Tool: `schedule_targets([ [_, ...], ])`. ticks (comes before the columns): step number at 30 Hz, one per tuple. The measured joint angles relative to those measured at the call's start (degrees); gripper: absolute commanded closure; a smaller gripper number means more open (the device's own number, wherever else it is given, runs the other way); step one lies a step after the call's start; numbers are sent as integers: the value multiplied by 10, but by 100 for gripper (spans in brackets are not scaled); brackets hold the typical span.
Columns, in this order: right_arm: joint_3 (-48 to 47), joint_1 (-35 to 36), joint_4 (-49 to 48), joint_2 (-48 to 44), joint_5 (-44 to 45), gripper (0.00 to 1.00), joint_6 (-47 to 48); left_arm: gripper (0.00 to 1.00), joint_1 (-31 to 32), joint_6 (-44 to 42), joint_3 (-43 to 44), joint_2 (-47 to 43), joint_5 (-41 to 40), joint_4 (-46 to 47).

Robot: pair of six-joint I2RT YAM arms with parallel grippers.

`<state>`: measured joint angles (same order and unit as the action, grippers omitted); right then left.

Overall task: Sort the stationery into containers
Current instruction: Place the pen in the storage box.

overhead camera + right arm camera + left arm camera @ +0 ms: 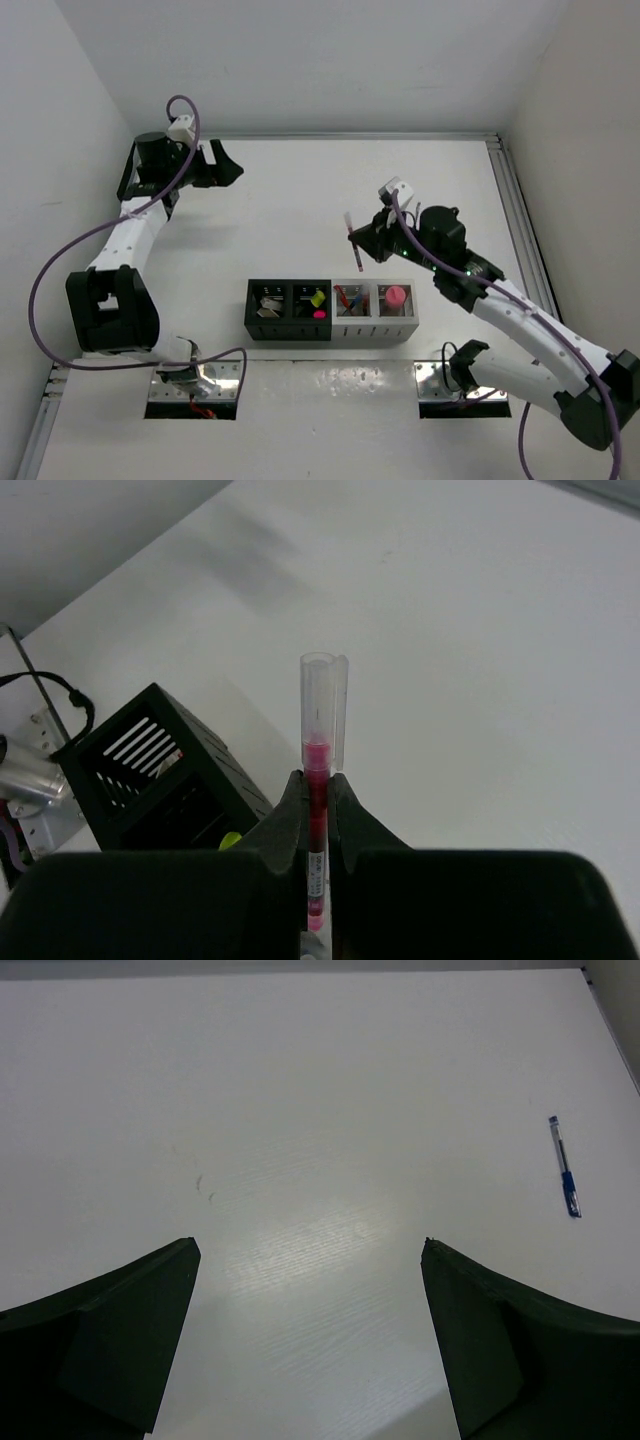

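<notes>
Clamping a red pen lengthwise, the right hand hangs just beyond the grey pen bin, nearer than the gaping, empty left hand

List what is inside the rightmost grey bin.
A pink-capped glue stick stands in the bin. Only its cap shows; its body and the floor beneath are covered.
</notes>
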<state>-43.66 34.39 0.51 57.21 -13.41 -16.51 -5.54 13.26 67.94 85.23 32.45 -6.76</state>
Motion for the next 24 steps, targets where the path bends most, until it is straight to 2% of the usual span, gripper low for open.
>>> schedule_targets([
  [8, 87, 75, -59, -89, 43, 100, 20, 0, 4, -9, -17, -75, -11, -2],
  [19, 180, 119, -99, -104, 73, 100, 6, 0, 4, -28, -75, -139, -38, -19],
  [20, 184, 122, -99, -105, 74, 83, 4, 0, 4, -29, -75, -139, -40, -21],
  [23, 192, 131, -86, -116, 70, 52, -7, 0, 2, -34, -75, -139, -45, -22],
  [24, 193, 133, -77, -123, 68, 35, -9, 0, 2, -36, -75, -139, -46, -23],
])
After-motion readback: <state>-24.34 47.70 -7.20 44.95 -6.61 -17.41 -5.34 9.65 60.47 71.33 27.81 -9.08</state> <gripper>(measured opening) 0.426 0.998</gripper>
